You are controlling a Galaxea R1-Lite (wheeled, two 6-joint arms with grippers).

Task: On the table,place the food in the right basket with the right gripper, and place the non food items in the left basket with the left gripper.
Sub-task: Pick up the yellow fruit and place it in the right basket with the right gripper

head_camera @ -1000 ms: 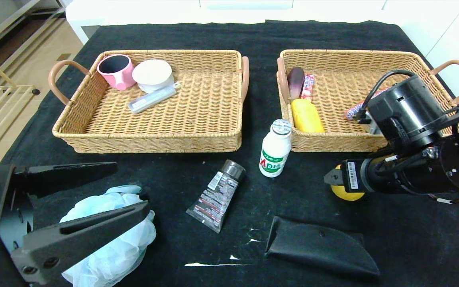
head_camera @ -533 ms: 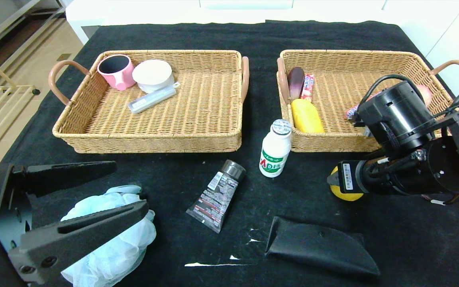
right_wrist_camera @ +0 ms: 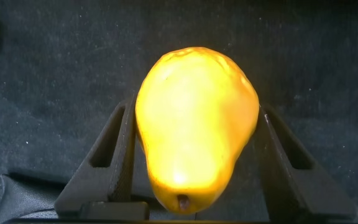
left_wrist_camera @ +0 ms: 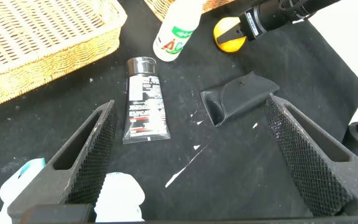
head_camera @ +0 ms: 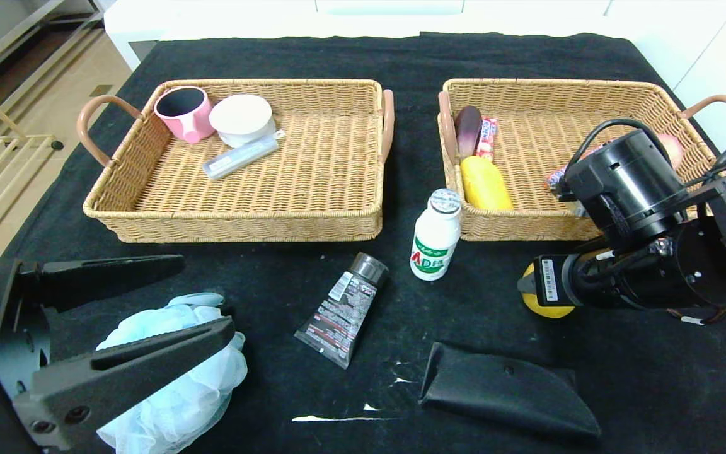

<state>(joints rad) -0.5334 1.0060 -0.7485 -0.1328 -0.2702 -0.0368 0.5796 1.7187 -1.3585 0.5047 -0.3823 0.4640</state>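
Note:
My right gripper (head_camera: 527, 287) is low at the table's right front, its fingers pressed against both sides of a yellow pear (head_camera: 542, 307) that lies on the black cloth; the pear fills the right wrist view (right_wrist_camera: 194, 124) between the gripper (right_wrist_camera: 196, 109) fingers. My left gripper (head_camera: 208, 295) is open at the front left, above a pale blue bath pouf (head_camera: 177, 366). In the left wrist view the gripper (left_wrist_camera: 190, 106) spans a black-and-white tube (left_wrist_camera: 145, 102) and a black pouch (left_wrist_camera: 241, 96). A white milk bottle (head_camera: 435, 236) stands before the right basket (head_camera: 527, 227).
The left basket (head_camera: 243, 224) holds a pink mug (head_camera: 183, 113), a white bowl (head_camera: 241, 118) and a grey case (head_camera: 240, 157). The right basket holds an eggplant (head_camera: 467, 129), a yellow packet (head_camera: 484, 183) and wrapped snacks. The tube (head_camera: 344, 309) and pouch (head_camera: 508, 391) lie at the front centre.
My right arm shifted slightly to the left and lower around the pear in the first half second, then held still. The left arm has barely moved.

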